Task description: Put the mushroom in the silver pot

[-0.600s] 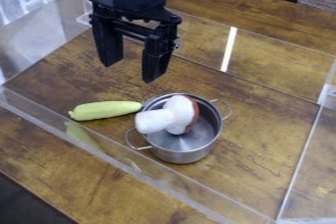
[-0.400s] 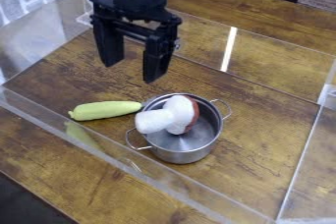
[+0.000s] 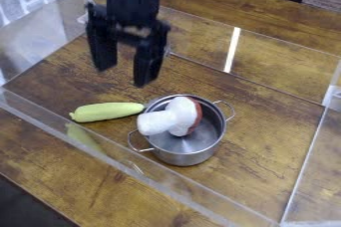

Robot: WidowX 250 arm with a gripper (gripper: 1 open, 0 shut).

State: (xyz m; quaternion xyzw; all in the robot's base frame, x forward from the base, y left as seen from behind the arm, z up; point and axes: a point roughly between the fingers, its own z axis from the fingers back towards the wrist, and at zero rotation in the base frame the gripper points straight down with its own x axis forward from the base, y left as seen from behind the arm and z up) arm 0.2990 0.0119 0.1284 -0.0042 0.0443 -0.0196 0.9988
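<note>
The mushroom (image 3: 168,119) is seen lying inside the silver pot (image 3: 200,147); the hand (image 3: 122,60) is held wide, empty, above and behind the pot.

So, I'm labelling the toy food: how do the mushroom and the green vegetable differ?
The mushroom is chunky, with a white stem and reddish-brown cap; the green vegetable is long, slim and pale green. The mushroom lies in the silver pot; the vegetable lies on the table beside it. The gripper touches neither.

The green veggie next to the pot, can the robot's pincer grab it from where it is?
Probably yes. The green vegetable lies bare on the table, apart from the silver pot, with nothing on top. The pincer hangs open above and behind it.
</note>
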